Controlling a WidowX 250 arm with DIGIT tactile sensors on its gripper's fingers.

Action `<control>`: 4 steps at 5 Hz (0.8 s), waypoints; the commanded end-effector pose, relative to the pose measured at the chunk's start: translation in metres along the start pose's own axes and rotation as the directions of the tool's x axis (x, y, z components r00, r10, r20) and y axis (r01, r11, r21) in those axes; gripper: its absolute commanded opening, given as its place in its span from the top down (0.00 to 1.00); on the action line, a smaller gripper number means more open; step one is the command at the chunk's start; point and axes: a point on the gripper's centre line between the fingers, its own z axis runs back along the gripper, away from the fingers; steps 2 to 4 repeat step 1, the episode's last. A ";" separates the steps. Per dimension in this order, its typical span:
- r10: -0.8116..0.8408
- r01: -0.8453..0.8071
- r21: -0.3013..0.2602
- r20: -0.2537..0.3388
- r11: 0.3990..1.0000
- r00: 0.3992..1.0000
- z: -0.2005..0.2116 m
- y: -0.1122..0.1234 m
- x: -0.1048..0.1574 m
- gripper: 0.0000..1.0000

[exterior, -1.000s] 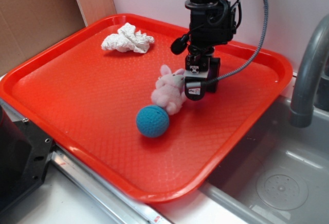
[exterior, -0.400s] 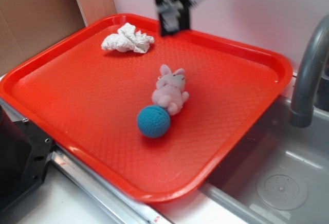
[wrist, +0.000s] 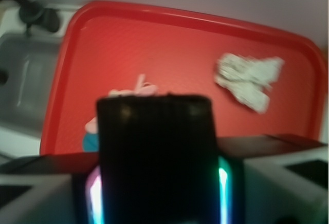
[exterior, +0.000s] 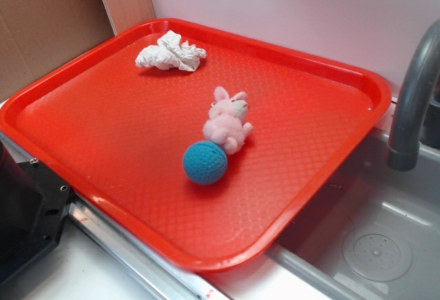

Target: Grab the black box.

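Wrist view: black box [wrist: 154, 157] fills the foreground, seated between the gripper's [wrist: 157, 193] lit sides, so jaws look clamped on it, high above the red tray [wrist: 169, 39]. Exterior view shows neither. Grab seems done; next needs only a steady hold.

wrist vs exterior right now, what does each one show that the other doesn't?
Wrist only: the black box filling the foreground, seemingly held between the gripper fingers, with lit edges beside it. Exterior only: the sink drain and the black machine; no arm or box. Both: the red tray, crumpled paper, pink bunny, blue ball, sink basin, metal tap.
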 end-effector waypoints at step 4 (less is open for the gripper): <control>0.069 -0.061 0.119 -0.062 0.991 0.996 0.022 -0.019 0.020 1.00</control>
